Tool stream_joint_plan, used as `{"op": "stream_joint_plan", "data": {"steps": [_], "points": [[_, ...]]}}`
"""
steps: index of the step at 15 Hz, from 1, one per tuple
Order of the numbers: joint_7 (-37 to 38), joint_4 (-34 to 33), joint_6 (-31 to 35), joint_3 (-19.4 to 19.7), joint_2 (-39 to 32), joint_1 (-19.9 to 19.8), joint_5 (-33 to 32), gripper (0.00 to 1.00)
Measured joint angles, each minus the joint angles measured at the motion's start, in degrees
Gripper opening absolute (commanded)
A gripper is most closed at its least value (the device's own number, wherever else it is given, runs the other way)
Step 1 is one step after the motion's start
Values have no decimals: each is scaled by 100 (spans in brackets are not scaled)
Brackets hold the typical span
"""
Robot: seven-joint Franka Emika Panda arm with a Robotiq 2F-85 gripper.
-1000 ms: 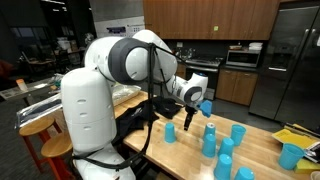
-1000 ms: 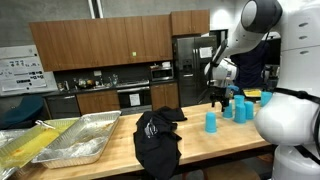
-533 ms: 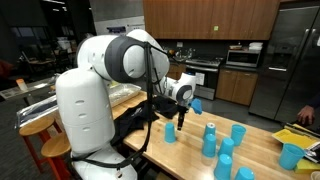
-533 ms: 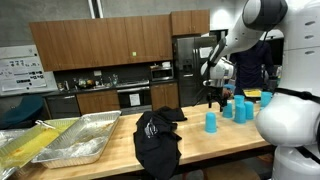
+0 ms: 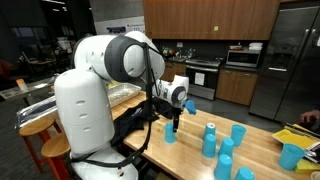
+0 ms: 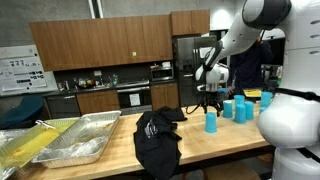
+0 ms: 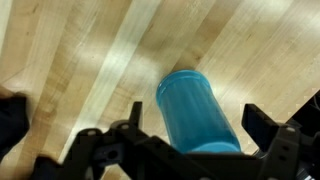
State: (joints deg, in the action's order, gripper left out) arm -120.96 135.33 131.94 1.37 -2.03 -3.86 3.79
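A blue cup [image 7: 195, 108] stands upside down on the wooden table [image 7: 90, 60], apart from the other cups. My gripper [image 7: 195, 125] hangs just above it, open, with one black finger [image 7: 135, 115] on each side of the cup and not touching it. In both exterior views the gripper [image 5: 172, 117] [image 6: 208, 102] points down over this cup [image 5: 170, 134] [image 6: 211, 122]. Nothing is held.
Several more blue cups [image 5: 209, 140] [image 6: 232, 108] stand grouped further along the table. A black cloth [image 6: 155, 138] [image 5: 133, 121] lies beside the near cup. Metal trays [image 6: 62, 140] sit at the table's other end. Kitchen cabinets and a fridge [image 5: 295, 60] stand behind.
The gripper has moved a short way sideways, staying at about the same height, to above the lone cup near the black cloth. Its jaws have stayed open.
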Motion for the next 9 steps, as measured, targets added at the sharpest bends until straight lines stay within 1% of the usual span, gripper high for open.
{"op": "stream_joint_plan", "data": {"steps": [9], "points": [[4, 50, 17, -5, 93, 30, -65, 100]]}}
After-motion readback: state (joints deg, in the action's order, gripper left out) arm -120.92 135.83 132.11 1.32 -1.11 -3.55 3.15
